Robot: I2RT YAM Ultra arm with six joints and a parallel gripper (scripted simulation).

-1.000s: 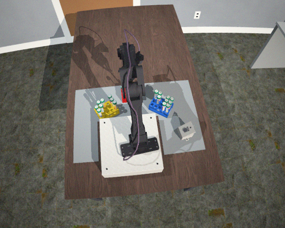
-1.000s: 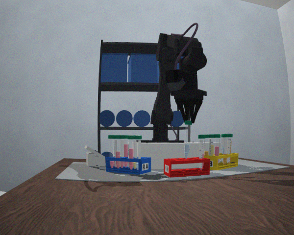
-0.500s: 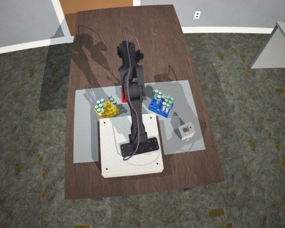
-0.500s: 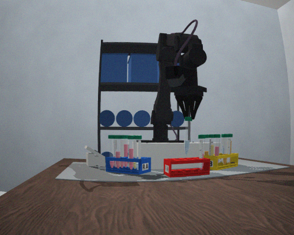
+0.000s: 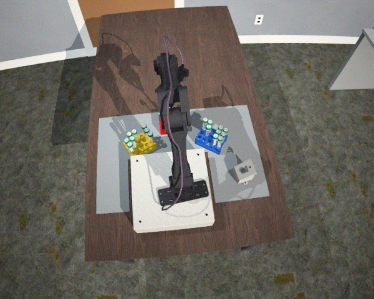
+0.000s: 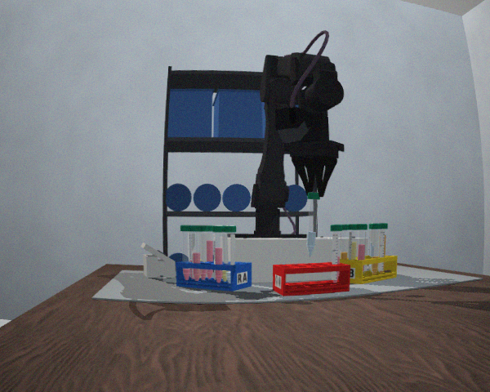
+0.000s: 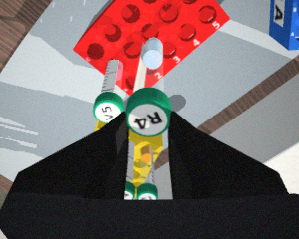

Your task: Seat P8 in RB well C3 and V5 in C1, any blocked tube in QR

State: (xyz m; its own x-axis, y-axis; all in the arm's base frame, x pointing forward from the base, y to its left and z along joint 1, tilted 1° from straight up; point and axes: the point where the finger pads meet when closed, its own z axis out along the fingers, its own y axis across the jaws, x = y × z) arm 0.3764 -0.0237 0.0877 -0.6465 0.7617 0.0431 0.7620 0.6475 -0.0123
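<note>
Above the red rack (image 5: pixel 162 130) (image 6: pixel 311 290) (image 7: pixel 149 15), a slim, clear tube R4 (image 6: pixel 313 195) (image 7: pixel 149 118) hung upright, its green-rimmed white cap lettered R4 and its tapered tip pale blue. Its tip was well clear of the rack's top.

Tube V5 (image 6: pixel 336 249) (image 7: pixel 108 108), one of the task's two tubes, stood in the red rack, at the end toward the yellow rack (image 5: pixel 148 149) (image 6: pixel 385 277). It was clear, with dark measuring marks, a little pink near the bottom and a green-rimmed white cap reading V5. It was beside R4 in the wrist view; its exact well could not be told. Tube P8 could not be picked out, since the other cap labels were too small to read.

The black gripper (image 6: pixel 315 193) (image 7: pixel 148 121) pointed downward, its jaws partly closed and clenched on R4 at the cap, with one finger on either side.

Green-capped tubes also stood in the yellow rack and in the blue rack (image 5: pixel 209 148) (image 6: pixel 242 286) (image 7: pixel 290 31).
</note>
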